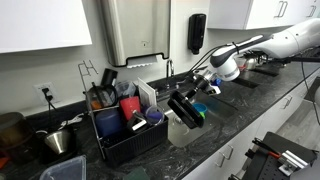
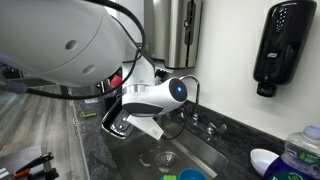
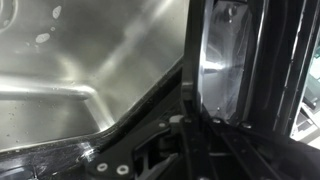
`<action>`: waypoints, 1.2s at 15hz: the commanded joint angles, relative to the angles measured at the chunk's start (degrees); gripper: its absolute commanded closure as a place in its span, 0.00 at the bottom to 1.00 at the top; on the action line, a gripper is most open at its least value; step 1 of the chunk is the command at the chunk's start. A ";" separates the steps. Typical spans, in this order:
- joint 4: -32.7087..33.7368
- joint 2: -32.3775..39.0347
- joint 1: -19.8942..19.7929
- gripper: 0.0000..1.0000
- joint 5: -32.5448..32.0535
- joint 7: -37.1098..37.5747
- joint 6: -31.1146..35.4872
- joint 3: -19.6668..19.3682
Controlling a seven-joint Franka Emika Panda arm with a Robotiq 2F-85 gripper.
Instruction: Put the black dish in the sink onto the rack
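1. In an exterior view: gripper (image 1: 191,93) clamped on the black dish (image 1: 184,110), jaws closed tight against its rim. Dish held tilted in the air, one end high, just beside the rack (image 1: 125,125) and not touching it. Among the rack's wires, a red cup (image 1: 130,107) and a dark blue container (image 1: 112,122). Farther along the counter, a metal bowl (image 1: 58,140).
2. In an exterior view: past a big white arm link (image 2: 60,40), gripper hanging above the sink (image 2: 200,160), with the drain (image 2: 168,158) below and the chrome faucet (image 2: 196,100) behind. Hard to tell the grip from here, though much of the dish shows beside the fingers. On the wall, a black soap dispenser (image 2: 275,50); at the counter's edge, a white bowl (image 2: 265,160).
3. In the wrist view: right half filled with the dish's glossy black surface, seen edge-on, close against the gripper's dark body at the bottom. To the left, the steel floor of the sink.
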 commanded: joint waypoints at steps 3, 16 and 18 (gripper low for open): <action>1.73 0.13 -0.43 0.98 6.14 -1.16 -3.50 1.09; 0.15 -0.83 -1.73 0.98 7.53 -2.42 -5.70 6.91; -0.12 -1.12 -1.97 0.98 7.27 -2.59 -5.99 8.22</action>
